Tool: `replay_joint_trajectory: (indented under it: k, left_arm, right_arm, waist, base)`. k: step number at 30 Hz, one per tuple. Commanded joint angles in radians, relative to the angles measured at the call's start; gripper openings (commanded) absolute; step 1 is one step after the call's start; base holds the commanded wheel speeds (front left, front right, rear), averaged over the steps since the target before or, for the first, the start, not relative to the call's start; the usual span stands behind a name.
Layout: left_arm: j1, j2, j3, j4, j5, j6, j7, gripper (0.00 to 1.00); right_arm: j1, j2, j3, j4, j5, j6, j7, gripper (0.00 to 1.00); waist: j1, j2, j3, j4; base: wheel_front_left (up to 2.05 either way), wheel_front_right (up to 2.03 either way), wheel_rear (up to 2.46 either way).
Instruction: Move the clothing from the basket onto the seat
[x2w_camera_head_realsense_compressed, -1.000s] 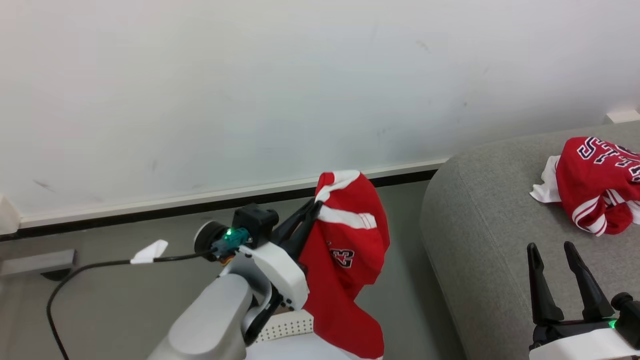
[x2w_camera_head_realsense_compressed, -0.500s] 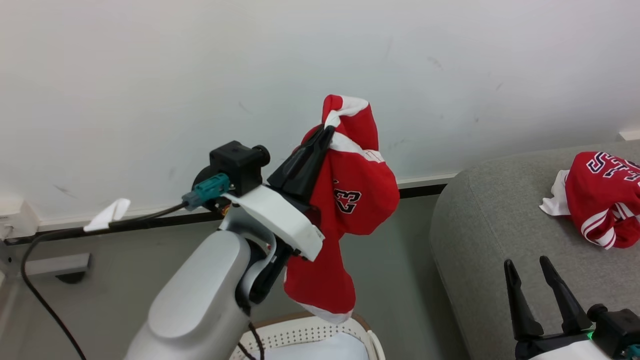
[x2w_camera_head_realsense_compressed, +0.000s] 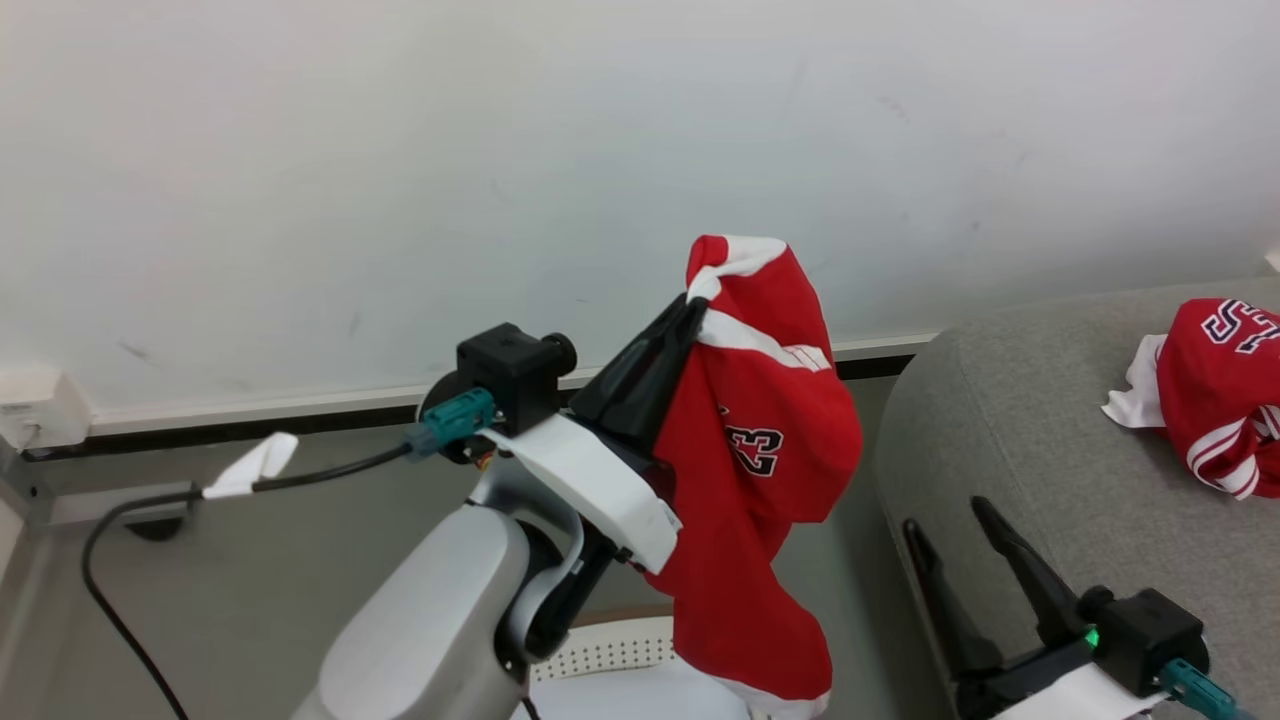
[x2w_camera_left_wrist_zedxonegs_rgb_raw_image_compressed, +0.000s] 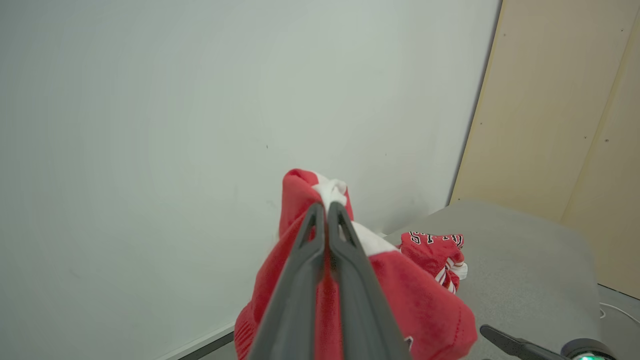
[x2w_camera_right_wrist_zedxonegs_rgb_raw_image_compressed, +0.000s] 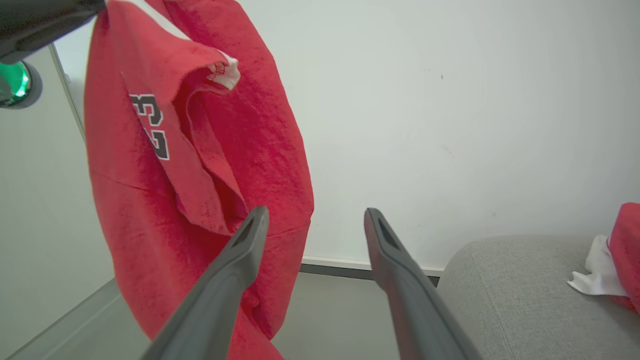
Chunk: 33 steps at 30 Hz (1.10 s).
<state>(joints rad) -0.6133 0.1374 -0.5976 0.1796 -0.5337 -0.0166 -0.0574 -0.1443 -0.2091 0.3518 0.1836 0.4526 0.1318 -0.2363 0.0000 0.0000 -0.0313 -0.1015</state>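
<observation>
- Nearest us, the right gripper (x2w_camera_head_realsense_compressed: 945, 514) stands with its fingers apart, holding nothing, before the rounded edge of the seat (x2w_camera_head_realsense_compressed: 1020, 430).
- At the lower edge we see the basket (x2w_camera_head_realsense_compressed: 600, 655), its perforated wall below the hanging cloth.
- The left gripper (x2w_camera_head_realsense_compressed: 692, 303) is clamped on the white-trimmed top of a red garment (x2w_camera_head_realsense_compressed: 770, 450) numbered 23, which hangs in the air above the basket, just beside the seat.
- A second red garment (x2w_camera_head_realsense_compressed: 1225, 390) lies crumpled on the seat.
- Behind, we note the pale wall (x2w_camera_head_realsense_compressed: 500, 150).
</observation>
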Motion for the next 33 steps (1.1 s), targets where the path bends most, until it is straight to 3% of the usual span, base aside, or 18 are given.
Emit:
replay_joint_trajectory:
  k: [1, 7, 20, 25, 26, 27, 33]
  left_arm:
    - [0.011, -0.001, -0.001, -0.006, -0.013, 0.0, -0.001, 0.0]
    - [0.026, -0.024, -0.033, -0.001, -0.022, -0.012, -0.007, 0.0]
    - [0.027, -0.067, -0.128, 0.033, -0.051, -0.046, 0.01, 0.0]
    - [0.043, -0.076, -0.17, 0.026, -0.07, -0.05, 0.017, 0.0]
    - [0.046, -0.078, -0.176, 0.023, -0.074, -0.049, 0.018, 0.0]
    - [0.047, -0.078, -0.179, 0.021, -0.075, -0.046, 0.019, 0.0]
    - [0.055, -0.064, -0.171, 0.024, -0.083, -0.029, 0.017, 0.0]
  right_arm:
    - [-0.014, -0.008, 0.008, -0.005, 0.01, -0.002, 0.003, 1.0]
    - [-0.095, -0.034, 0.138, 0.02, 0.023, -0.002, 0.02, 1.0]
    - [-0.257, -0.004, 0.366, 0.216, 0.098, -0.002, 0.047, 1.0]
    - [-0.298, 0.016, 0.389, 0.316, 0.111, -0.002, 0.026, 1.0]
    - [-0.302, 0.025, 0.388, 0.335, 0.115, -0.002, 0.022, 0.82]
    - [-0.308, 0.031, 0.395, 0.349, 0.118, -0.002, 0.019, 0.0]
    - [-0.331, 0.031, 0.409, 0.395, 0.148, -0.002, -0.004, 0.0]
  waist:
    - [0.0, 0.0, 0.002, 0.005]
    - [0.0, 0.0, 0.002, 0.053]
    - [0.0, 0.0, -0.024, 0.218]
    - [0.0, 0.0, -0.032, 0.269]
    - [0.0, 0.0, -0.034, 0.276]
    - [0.0, 0.0, -0.034, 0.282]
    - [0.0, 0.0, -0.035, 0.289]
  base:
    - [0.0, 0.0, 0.0]
    - [0.0, 0.0, 0.0]
    - [0.0, 0.0, 0.0]
    - [0.0, 0.0, 0.0]
    - [0.0, 0.0, 0.0]
    - [0.0, 0.0, 0.0]
    - [0.0, 0.0, 0.0]
